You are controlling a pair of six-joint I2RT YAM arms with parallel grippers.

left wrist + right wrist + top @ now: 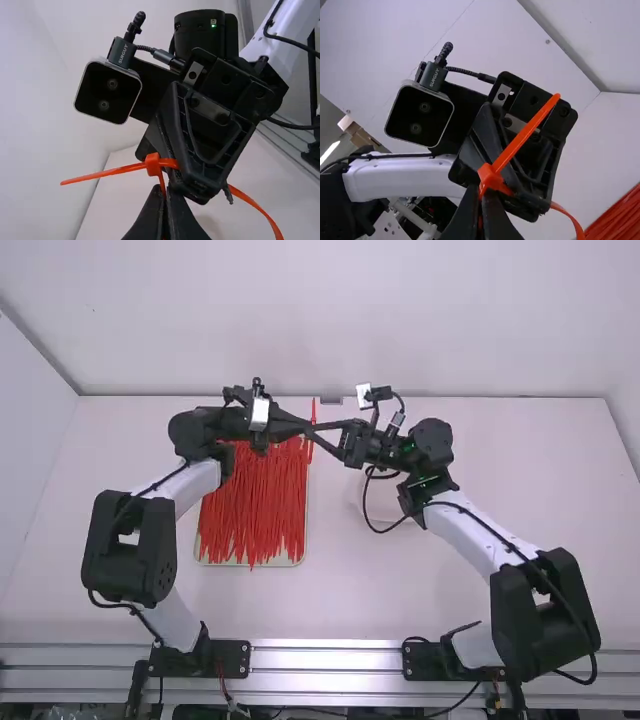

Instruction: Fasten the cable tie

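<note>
With the left gripper (164, 194) and right gripper (481, 194) both clamped tight on the tie (153, 165) near its head, an uneven pull may twist the strap or slip it from either grip.

We are looking at a white table (540, 460) with plain white walls (350, 310) standing on its far and left sides.

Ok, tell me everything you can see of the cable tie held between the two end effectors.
The cable tie is a thin orange-red strap, plastic by its look, with a small blocky head. It is held up in the air. The left end effector and the right end effector both pinch it right by the head. One flat length juts straight out from the head, another curves away.
</note>
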